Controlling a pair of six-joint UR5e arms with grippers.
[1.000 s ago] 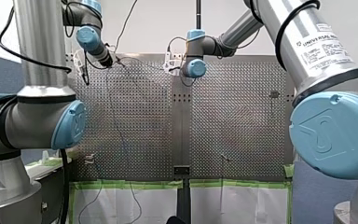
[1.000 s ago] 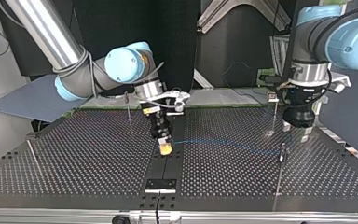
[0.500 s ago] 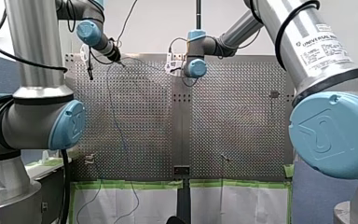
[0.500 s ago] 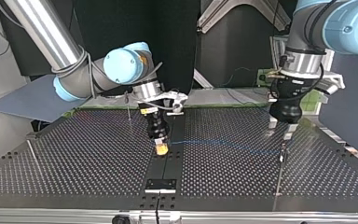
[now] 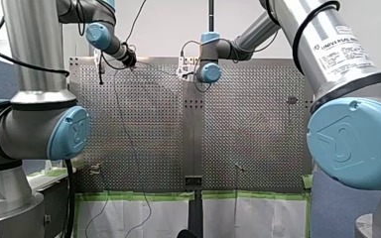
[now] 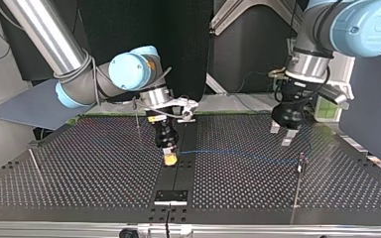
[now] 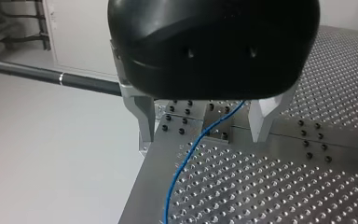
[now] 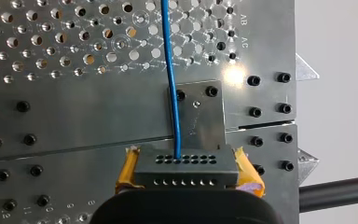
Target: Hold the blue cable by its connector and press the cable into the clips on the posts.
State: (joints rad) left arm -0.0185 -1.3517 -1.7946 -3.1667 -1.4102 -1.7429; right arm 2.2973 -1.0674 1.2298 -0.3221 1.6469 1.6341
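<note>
Yellow pads [image 8: 127, 172] clamp a drilled connector [image 8: 186, 171]; blue cable [image 8: 171, 79] runs off across the bench [image 8: 51, 107].
My right end effector [image 8: 186, 165] grips the dark grey rectangular connector, whose face has two rows of small round holes. The thin, smooth cable leaves it over a bolted square plate [image 8: 205, 112] and shiny perforated metal etched "AB" and "AC". Farther along, the flat metal fingers [image 7: 144, 116] of my left end effector [image 7: 205, 126] (rounded black housing) stand wide apart, with the cable passing between them, untouched.

A blue cable [image 6: 238, 153] strung above the table [image 6: 79, 173] and a thin post [image 6: 296, 191] block passage.
</note>
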